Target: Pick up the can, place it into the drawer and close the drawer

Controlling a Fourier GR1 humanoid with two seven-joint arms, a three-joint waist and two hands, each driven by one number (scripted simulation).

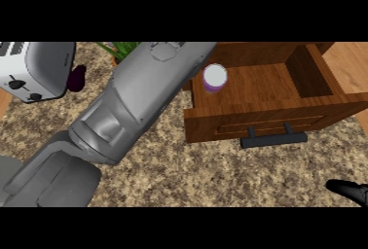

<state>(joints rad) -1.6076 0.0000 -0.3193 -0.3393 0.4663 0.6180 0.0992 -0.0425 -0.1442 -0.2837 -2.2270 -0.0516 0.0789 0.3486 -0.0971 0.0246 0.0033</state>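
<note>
The can (pixel 214 78) stands upright inside the open drawer (pixel 273 87), at its left end, with bare wood to its right. The drawer front and its dark handle (pixel 274 139) jut over the speckled worktop (pixel 201 170). The left forearm (pixel 137 97) slants across toward the drawer; its hand is hidden. The right hand (pixel 350 190) shows at the lower right edge; I cannot tell its fingers. A toaster (pixel 36 68) and a dark purple thing (pixel 76 78) sit far left.

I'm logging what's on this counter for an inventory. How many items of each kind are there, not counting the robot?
Can, purple, white top, standing in the open drawer: 1
Wooden drawer, dark handle: 1
Toaster: 1
Dark purple item beside the toaster, kind unclear: 1
Green plant: 1
Total: 5
</note>
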